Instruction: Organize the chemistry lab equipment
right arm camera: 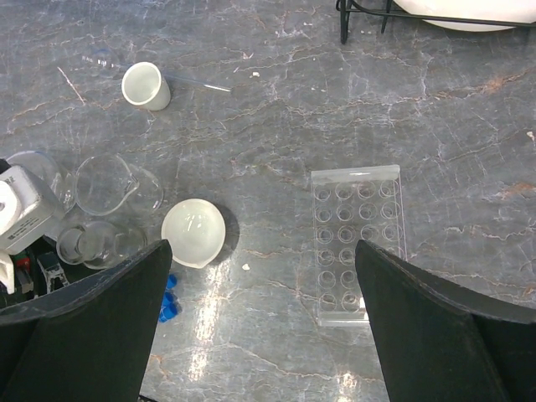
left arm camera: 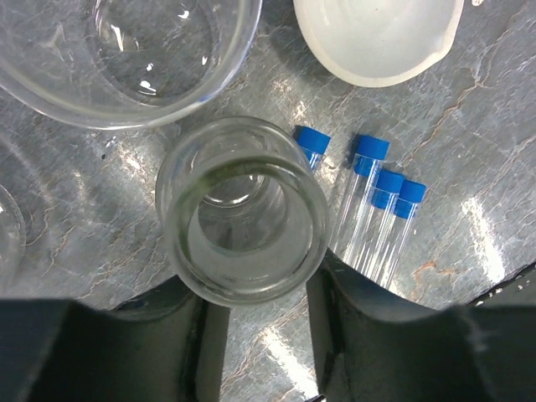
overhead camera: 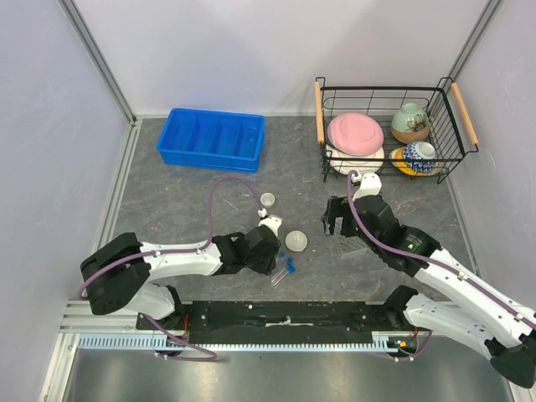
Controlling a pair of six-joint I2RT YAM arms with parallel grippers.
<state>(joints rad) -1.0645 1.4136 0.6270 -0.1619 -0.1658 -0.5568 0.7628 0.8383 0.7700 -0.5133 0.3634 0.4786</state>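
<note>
My left gripper (left arm camera: pixel 255 289) is closing on the neck of a clear glass flask (left arm camera: pixel 243 222) that stands on the table; in the top view the gripper (overhead camera: pixel 266 239) is left of the white round dish (overhead camera: pixel 296 241). Several blue-capped tubes (left arm camera: pixel 377 209) lie just right of the flask. A clear beaker (left arm camera: pixel 126 50) and the white dish (left arm camera: pixel 377 38) sit beyond it. My right gripper (right arm camera: pixel 264 318) is open and empty, above the table between the dish (right arm camera: pixel 193 232) and the clear plastic rack (right arm camera: pixel 356 243). A small white cup-shaped dish (right arm camera: pixel 146 85) stands farther off.
A blue divided bin (overhead camera: pixel 213 138) stands at the back left. A wire basket (overhead camera: pixel 389 92) at the back right holds a pink plate (overhead camera: pixel 355 132) and patterned bowls (overhead camera: pixel 410 121). A thin glass rod (right arm camera: pixel 197 81) lies by the small white dish.
</note>
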